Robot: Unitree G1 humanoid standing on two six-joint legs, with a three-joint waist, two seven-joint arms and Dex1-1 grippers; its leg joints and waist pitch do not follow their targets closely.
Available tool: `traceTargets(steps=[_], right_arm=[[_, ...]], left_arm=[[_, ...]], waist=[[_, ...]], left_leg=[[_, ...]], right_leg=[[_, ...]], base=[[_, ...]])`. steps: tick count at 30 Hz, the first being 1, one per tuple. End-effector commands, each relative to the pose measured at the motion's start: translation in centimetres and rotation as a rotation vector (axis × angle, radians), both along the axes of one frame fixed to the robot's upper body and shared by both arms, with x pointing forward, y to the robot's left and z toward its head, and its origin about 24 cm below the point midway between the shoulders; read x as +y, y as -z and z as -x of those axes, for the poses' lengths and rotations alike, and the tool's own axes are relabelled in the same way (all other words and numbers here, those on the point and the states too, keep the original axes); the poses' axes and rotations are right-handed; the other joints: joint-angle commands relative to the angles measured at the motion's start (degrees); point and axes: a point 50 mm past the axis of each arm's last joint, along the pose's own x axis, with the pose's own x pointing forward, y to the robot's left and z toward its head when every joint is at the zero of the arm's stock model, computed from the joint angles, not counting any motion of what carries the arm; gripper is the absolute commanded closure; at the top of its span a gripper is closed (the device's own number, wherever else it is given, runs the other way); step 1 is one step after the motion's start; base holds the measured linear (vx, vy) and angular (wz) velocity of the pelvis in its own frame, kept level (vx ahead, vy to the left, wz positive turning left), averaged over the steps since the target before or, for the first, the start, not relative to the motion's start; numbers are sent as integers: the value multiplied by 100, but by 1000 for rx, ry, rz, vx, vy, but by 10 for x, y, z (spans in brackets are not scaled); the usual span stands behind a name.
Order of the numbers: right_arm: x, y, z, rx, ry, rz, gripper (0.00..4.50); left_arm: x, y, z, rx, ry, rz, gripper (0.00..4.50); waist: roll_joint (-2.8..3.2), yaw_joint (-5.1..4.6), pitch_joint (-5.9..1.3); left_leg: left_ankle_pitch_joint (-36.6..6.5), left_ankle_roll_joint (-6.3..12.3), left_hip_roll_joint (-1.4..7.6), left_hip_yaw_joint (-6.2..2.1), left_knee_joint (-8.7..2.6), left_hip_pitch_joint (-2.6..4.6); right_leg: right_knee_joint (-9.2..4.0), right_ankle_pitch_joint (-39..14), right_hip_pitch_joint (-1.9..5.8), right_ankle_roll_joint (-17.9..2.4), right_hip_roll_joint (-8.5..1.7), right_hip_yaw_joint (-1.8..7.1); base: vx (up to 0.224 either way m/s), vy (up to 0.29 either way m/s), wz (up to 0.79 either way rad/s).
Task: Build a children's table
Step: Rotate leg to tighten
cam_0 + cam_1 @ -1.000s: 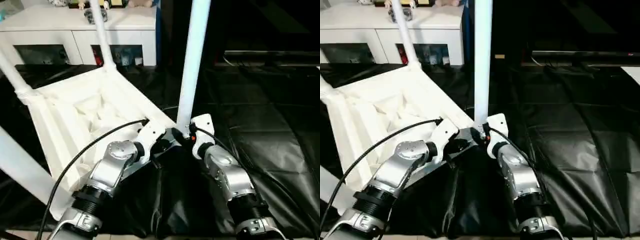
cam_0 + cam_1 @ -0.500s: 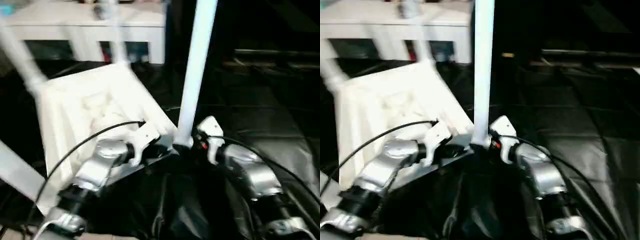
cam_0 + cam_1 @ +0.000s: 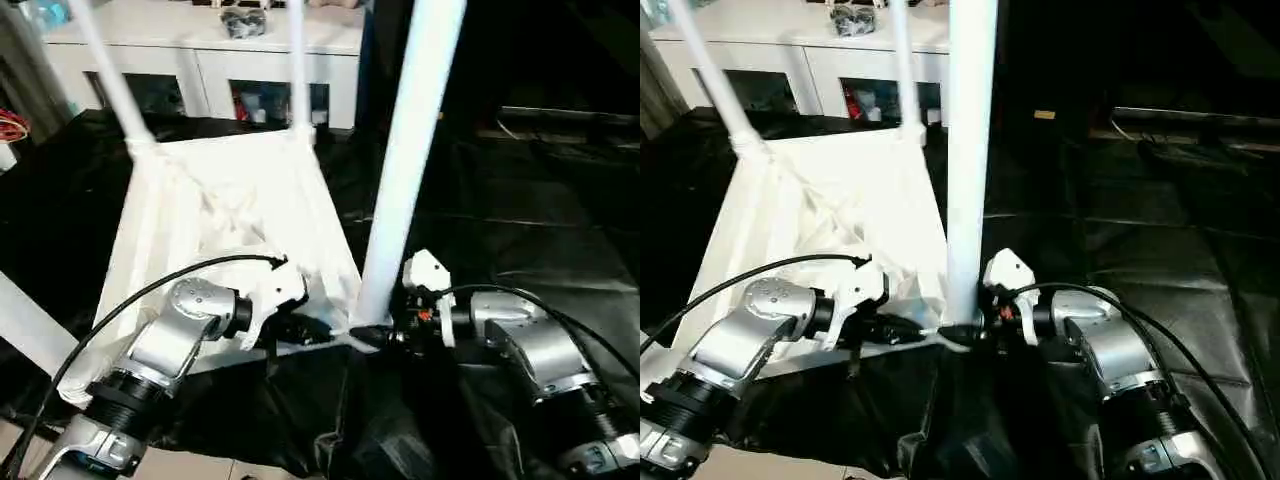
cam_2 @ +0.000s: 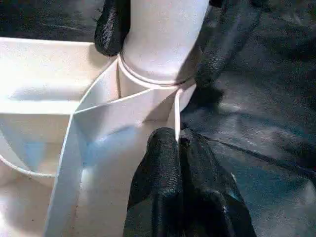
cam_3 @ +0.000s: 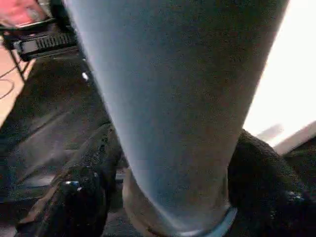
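On the black mat (image 3: pixel 560 200), seen from the left eye, the table (image 3: pixel 225 215) lies upside down, ribbed underside up, left of centre. Two far legs (image 3: pixel 115 80) rise toward the white cabinet (image 3: pixel 210 45) at the back. Front and centre, the near leg (image 3: pixel 405 165) stands upright in the table's near right corner socket. The left gripper (image 3: pixel 325 335) reaches in from the left, right at the table's near edge by that socket. The right gripper (image 3: pixel 385 338) comes in from the right, at the base of the near leg.

Over to the right eye: same scene, the near leg a tall white column in the middle, silver forearms either side, both grippers meeting low at its foot.

Left wrist now: the left gripper's two black fingers (image 4: pixel 165 168) are pressed together, pinching a thin white rib of the table's underside just beside the socket. Beyond, the right gripper's fingers (image 4: pixel 224 47) sit either side of the near leg, where it enters the socket.

Right wrist: the near leg looms close, with a black finger (image 5: pixel 86 182) on each side of its base. Jaws wide apart, clasping the leg between them.
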Motion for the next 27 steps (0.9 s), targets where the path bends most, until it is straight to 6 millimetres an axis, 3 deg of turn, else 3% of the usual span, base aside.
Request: traceTargets(steps=[1, 8, 15, 18, 21, 23, 27], right_arm=[[11, 1, 8, 30, -83, -19, 151], [12, 5, 12, 54, -102, -24, 208], [14, 12, 21, 90, -93, -40, 237], [20, 17, 23, 99, -27, -85, 241], [29, 20, 20, 82, 76, -130, 243], [37, 23, 15, 97, 189, -163, 243], [57, 29, 5, 95, 405, -195, 243]], left_arm=[[-13, -19, -1, -71, 70, 68, 450], [-13, -17, -1, -70, 60, 62, 450], [-14, -16, -6, -82, 1, 68, 450], [-17, -16, -11, -106, -65, 72, 450], [-22, -16, -17, -126, -127, 71, 450], [-28, -17, -22, -148, -190, 70, 450], [-46, -20, -32, -187, -312, 79, 450]], waist=[[-41, -28, -397], [-44, -31, -390], [-51, -28, -393], [-43, -24, -381], [-62, -74, -353], [-57, -113, -336], [-77, -281, -301]], left_leg=[[-950, 409, 378, -167, -406, 110], [-1013, 360, 376, -172, -409, 109], [-1003, 364, 375, -175, -409, 106], [-1116, 313, 378, -167, -413, 142], [-1400, 201, 361, -201, -443, 115], [-1600, 123, 353, -210, -449, 135], [-1994, -35, 313, -260, -443, 144]], right_leg=[[-323, -1388, 268, -1259, -387, 326], [-345, -1551, 267, -1197, -387, 325], [-345, -1556, 273, -1185, -388, 325], [-379, -1680, 238, -1158, -388, 335], [-434, -2190, 264, -1004, -404, 310], [-473, -2509, 231, -909, -398, 301], [-585, -3344, 200, -573, -413, 242]], base=[[0, 0, 0], [0, 0, 0], [0, 0, 0], [0, 0, 0], [0, 0, 0], [0, 0, 0], [0, 0, 0]])
